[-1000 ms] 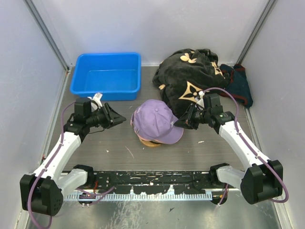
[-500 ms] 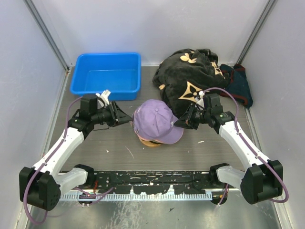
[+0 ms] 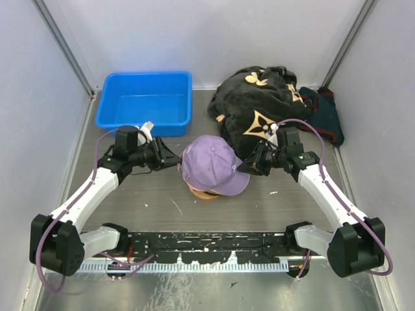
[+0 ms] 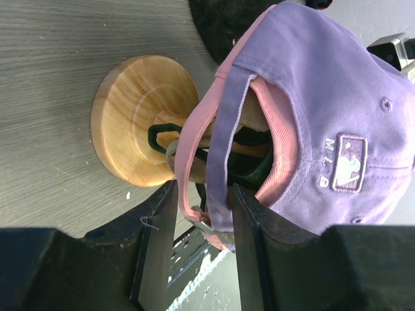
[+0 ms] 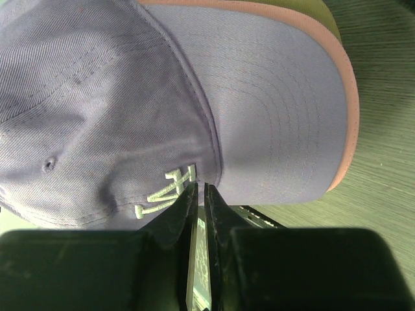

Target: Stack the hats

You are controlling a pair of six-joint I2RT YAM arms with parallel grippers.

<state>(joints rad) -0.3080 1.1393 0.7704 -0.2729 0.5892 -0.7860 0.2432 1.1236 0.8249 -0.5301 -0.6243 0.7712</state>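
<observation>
Purple cap [image 3: 209, 165] at frame centre, stacked over a pink cap [image 4: 279, 129] on a wooden stand [image 4: 130, 123], left gripper [image 3: 175, 159] just left of it, jaws partly apart, straddling both caps' back straps, right gripper [image 3: 242, 167] on its right, jaws closed, tips against the purple crown beside the brim

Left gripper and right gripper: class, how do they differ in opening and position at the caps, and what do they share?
The left gripper is open; the right gripper is shut. The left gripper straddles the back straps of the lavender cap and pink cap; the right gripper sits at the lavender cap's front logo. Both point at one stack.
</observation>
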